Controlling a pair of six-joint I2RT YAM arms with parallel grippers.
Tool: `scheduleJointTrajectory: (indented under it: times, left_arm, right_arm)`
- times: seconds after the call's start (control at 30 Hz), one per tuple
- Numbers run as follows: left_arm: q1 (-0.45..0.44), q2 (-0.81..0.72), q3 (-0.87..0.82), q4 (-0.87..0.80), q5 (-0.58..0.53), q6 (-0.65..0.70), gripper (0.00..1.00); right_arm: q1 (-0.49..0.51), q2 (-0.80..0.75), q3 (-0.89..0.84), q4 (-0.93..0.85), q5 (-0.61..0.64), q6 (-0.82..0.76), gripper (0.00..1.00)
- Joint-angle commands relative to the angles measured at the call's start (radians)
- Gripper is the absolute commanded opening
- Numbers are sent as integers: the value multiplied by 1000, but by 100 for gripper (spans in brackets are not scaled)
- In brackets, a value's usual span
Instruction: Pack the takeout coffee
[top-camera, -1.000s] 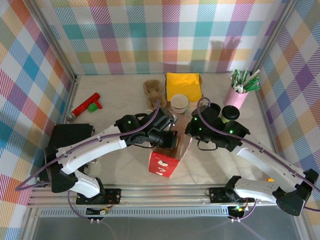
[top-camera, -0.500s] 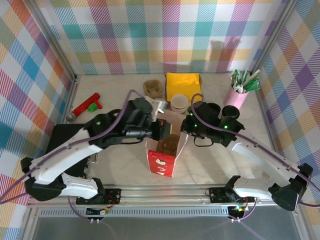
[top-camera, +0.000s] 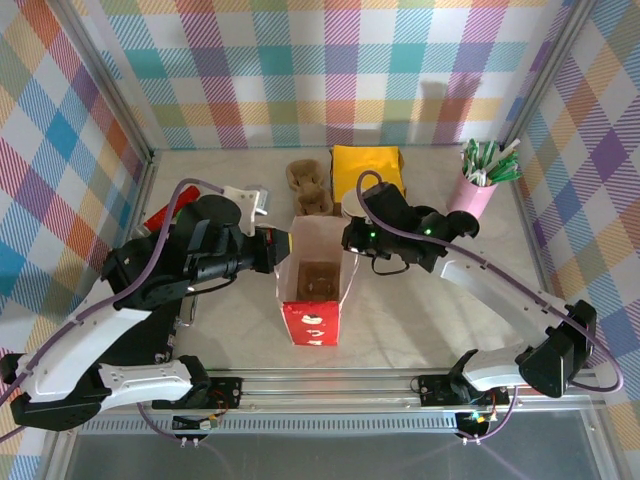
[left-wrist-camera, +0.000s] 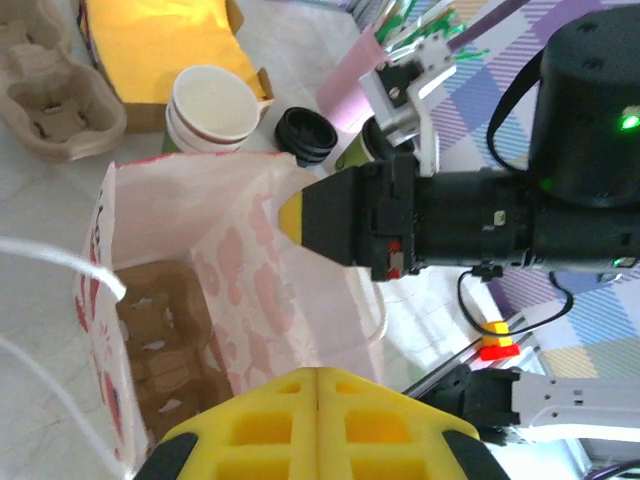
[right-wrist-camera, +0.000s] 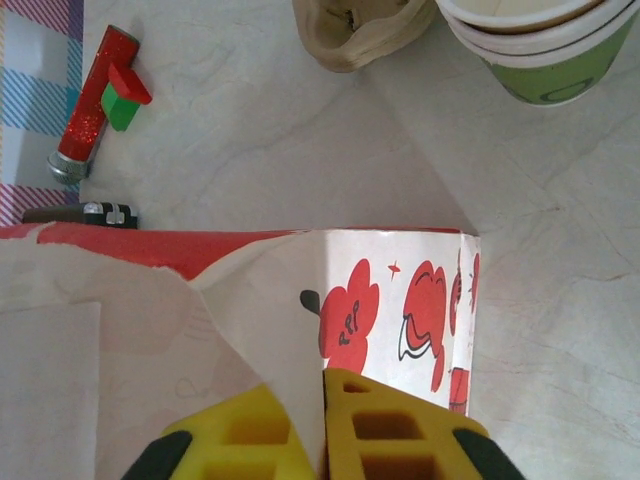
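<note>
A red-and-white paper bag (top-camera: 312, 325) stands open in the middle of the table, with a brown cup carrier (top-camera: 318, 280) lying in its bottom. My right gripper (top-camera: 350, 240) is shut on the bag's right rim; the right wrist view has the paper wall (right-wrist-camera: 400, 300) pinched between the yellow fingers (right-wrist-camera: 385, 425). My left gripper (left-wrist-camera: 318, 378) is shut with nothing between its fingers, just outside the bag's left rim (top-camera: 283, 250). The takeout coffee (top-camera: 463, 223), black lid up, stands behind my right arm by the pink holder, partly hidden.
A stack of lidless cups (left-wrist-camera: 210, 105), a loose black lid (left-wrist-camera: 305, 133), a yellow napkin box (top-camera: 367, 170) and a spare cardboard carrier (top-camera: 308, 185) stand behind the bag. A pink stirrer holder (top-camera: 475, 190) is at the back right, a red tube (right-wrist-camera: 95, 110) at the left.
My left gripper has pulled out of the bag and back to the left, still shut. The bag has swung upright and opened wider, with my right gripper following its rim leftward.
</note>
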Motion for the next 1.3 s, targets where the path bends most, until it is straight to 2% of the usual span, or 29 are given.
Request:
scheduleJointTrajectory:
  times: [0.0, 0.17, 0.23, 0.5, 0.6, 0.77, 0.87, 1.0, 1.13, 1.27]
  left_arm:
    - [14, -8, -13, -31, -19, 11, 0]
    - [15, -15, -14, -39, -43, 21, 0]
    - [17, -15, -8, -50, -63, 24, 0]
    - [17, -13, -8, -85, -147, 37, 2]
    - [18, -14, -23, -87, -177, 34, 12]
    - [18, -34, -47, -104, -292, 21, 30]
    - [18, -52, -63, -117, -364, 12, 37]
    - [18, -76, -93, -115, -408, 7, 43]
    - [18, -84, -109, -116, -415, 5, 47]
    - [18, -90, -123, -114, -413, 5, 50]
  right_arm:
    - [-14, -1, 48, 1, -20, -50, 21]
    - [-34, -23, 95, -48, -16, -95, 42]
    - [-44, -40, 114, -68, -13, -116, 47]
    - [-119, -134, 199, -176, 47, -217, 57]
    - [-173, -177, 203, -214, 84, -264, 60]
    - [-310, -239, 174, -260, 156, -341, 68]
    - [-411, -245, 153, -290, 171, -383, 72]
    - [-553, -239, 97, -292, 163, -433, 79]
    - [-699, -193, 36, -276, 95, -455, 84]
    - [-773, -128, -12, -240, 44, -463, 90]
